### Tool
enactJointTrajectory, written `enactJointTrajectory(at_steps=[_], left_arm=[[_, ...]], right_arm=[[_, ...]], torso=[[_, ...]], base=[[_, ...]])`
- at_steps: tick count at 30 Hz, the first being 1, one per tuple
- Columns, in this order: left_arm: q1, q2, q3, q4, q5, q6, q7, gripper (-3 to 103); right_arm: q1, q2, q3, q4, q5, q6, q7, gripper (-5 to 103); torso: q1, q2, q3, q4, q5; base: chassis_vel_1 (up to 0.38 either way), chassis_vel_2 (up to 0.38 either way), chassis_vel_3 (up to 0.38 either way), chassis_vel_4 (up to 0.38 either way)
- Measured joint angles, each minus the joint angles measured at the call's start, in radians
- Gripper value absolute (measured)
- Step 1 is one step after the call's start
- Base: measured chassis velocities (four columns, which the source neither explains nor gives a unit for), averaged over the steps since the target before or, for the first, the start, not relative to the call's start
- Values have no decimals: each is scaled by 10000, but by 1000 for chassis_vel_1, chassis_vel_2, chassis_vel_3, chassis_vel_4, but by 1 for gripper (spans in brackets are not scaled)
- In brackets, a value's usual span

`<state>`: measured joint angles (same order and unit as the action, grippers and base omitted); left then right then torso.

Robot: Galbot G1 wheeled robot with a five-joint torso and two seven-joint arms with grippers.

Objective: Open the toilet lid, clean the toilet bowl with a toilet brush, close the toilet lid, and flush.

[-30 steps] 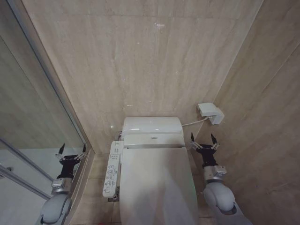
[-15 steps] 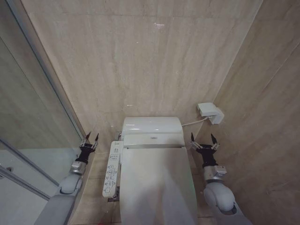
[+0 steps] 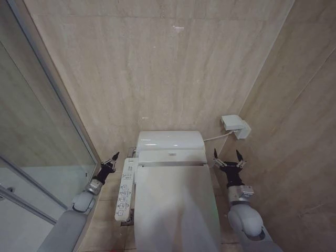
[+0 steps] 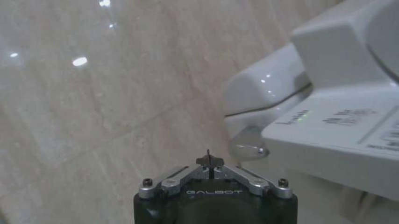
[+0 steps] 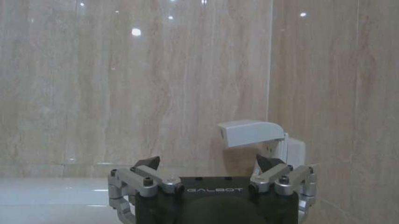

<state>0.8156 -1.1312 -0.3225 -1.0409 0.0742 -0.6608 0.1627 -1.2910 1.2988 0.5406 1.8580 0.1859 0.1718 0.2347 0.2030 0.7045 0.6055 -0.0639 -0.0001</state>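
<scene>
Left end effector (image 3: 111, 161) has closed and neared the control panel (image 3: 126, 188).

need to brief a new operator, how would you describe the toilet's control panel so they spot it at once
Start from the white toilet, whose toilet lid is shut. The control panel is the long narrow white strip along its left side, rows of small buttons on top, near the left pincer.

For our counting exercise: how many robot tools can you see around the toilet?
2. The left tool, shut, beside the control panel; the right tool, open, right of the toilet lid.
</scene>
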Motion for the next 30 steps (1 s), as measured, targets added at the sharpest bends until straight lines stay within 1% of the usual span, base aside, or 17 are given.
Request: enactJointTrajectory(at_steps=[12, 20, 30], left_arm=[[62, 193, 155, -515, 241, -78, 295, 0], [-296, 284, 531, -142, 225, -225, 438, 0], [-538, 200, 772, 97, 186, -268, 573, 0]], right_arm=[[0, 0, 0, 0, 0, 0, 0, 100], [0, 0, -1, -1, 0, 0, 0, 100], [0, 0, -1, -1, 0, 0, 0, 100]], torso=[[0, 0, 0, -1, 1], [0, 0, 0, -1, 1], [-1, 0, 0, -2, 1]], base=[[0, 0, 0, 0], [0, 0, 0, 0], [0, 0, 0, 0]])
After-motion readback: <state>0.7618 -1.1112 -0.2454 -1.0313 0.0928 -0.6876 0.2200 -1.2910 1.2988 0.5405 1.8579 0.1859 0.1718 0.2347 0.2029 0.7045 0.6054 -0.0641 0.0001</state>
